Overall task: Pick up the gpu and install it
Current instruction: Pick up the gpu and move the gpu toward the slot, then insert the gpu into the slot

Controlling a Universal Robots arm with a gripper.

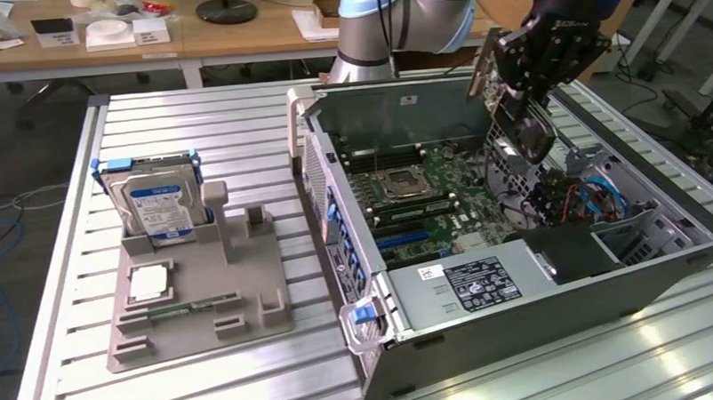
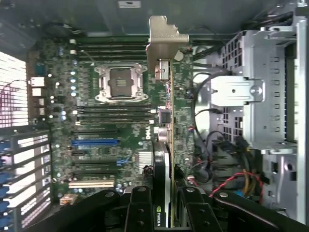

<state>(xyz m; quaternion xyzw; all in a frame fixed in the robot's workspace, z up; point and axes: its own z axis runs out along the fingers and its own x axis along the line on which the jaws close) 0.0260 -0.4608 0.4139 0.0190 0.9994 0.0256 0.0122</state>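
Exterior view: clamped with the pincer (image 1: 528,74) on the gpu (image 1: 523,127), card hanging edge-down beneath it, above the open computer case (image 1: 539,327). Below the pincer, the motherboard (image 1: 451,183). Well apart from the pincer, a hard drive (image 1: 157,202) upright on a grey stand (image 1: 201,321).

Wrist view: held between the pincer (image 2: 166,203) fingers (image 2: 140,205), the gpu (image 2: 175,111) edge-on, silver bracket (image 2: 164,41) at the end farthest from the pincer, over the motherboard (image 2: 96,125), just beside the processor socket (image 2: 119,83).

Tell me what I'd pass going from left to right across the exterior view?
hard drive → processor socket → gpu, held up in the air → blue cables
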